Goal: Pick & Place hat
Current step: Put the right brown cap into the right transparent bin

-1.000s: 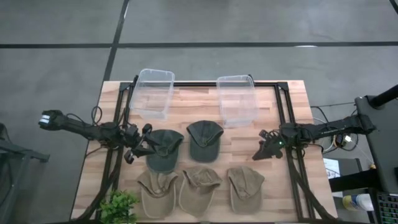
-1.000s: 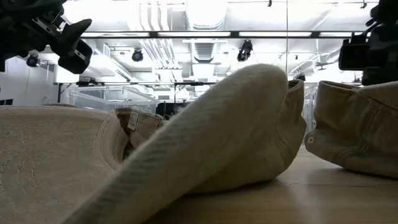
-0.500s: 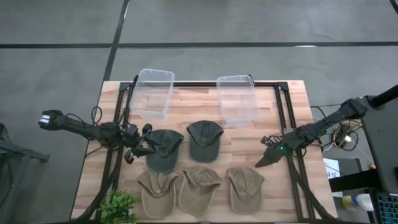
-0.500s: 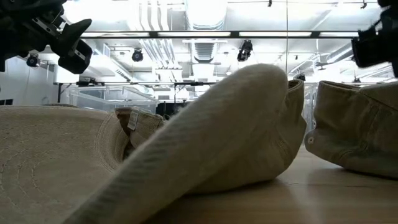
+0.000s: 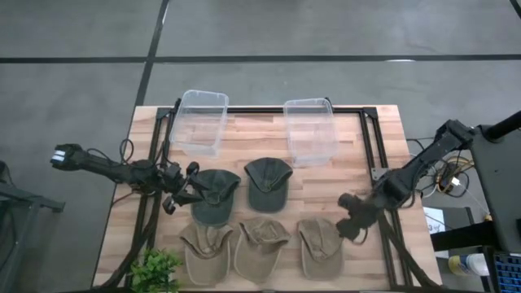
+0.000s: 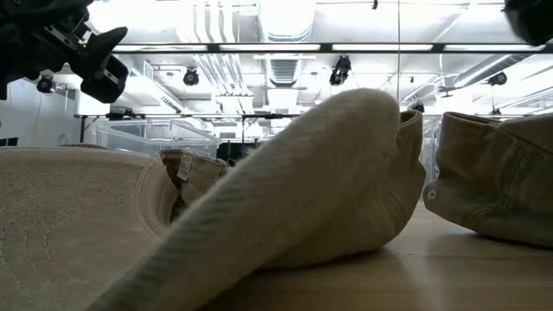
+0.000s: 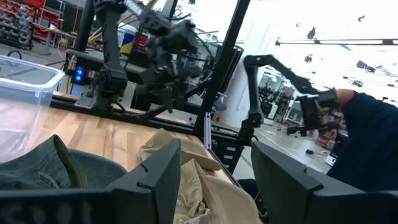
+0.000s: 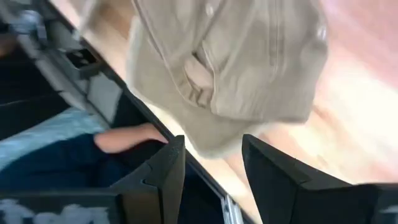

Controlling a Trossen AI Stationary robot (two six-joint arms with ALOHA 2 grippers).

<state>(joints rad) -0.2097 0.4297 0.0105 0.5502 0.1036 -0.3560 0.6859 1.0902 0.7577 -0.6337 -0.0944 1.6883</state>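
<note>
The right gripper [image 5: 352,224] is a motion-blurred smear above the tan cap [image 5: 321,243] near the desk's front edge; its fingers' spacing can't be read there.

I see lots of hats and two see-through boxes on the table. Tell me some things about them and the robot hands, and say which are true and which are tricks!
1. There are five hats on the table. True: two dark green, three tan.
2. Both clear boxes hold a hat. False: both look empty.
3. The right hand is over the right tan hat, fingers open. True.
4. The left hand is at the left dark green hat. True.
5. The little green plant sits between the boxes. False: it is at the table's near left corner.
</note>
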